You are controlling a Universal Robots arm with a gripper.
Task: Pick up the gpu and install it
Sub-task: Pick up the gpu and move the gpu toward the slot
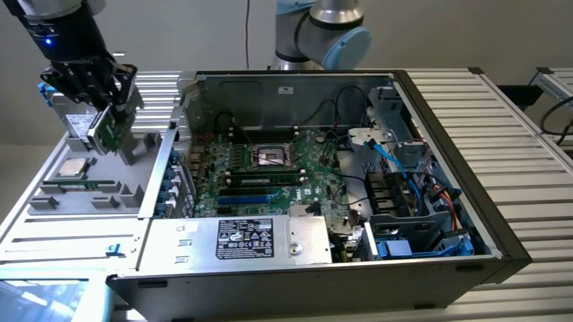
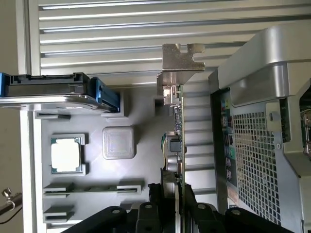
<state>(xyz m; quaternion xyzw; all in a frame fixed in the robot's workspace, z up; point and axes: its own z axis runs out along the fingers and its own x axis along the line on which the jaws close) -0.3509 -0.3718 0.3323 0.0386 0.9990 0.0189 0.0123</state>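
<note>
As the computer case [image 1: 501, 201] stands open beside the grey parts tray [image 1: 85, 225], the half-closed gripper [image 1: 106, 102] clamps the gpu [image 1: 109, 131] on edge just above that tray, metal bracket [image 2: 182, 57] farthest from the grip, seemingly to keep the card clear of the tray's pockets.

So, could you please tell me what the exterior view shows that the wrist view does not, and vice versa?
Exterior view: inside the open case, the motherboard and the labelled power supply. Wrist view: the metal bracket on the gpu, seen edge-on, and the case's perforated rear panel. Both: the tool closed on the gpu at the grey parts tray, where a CPU sits.
</note>
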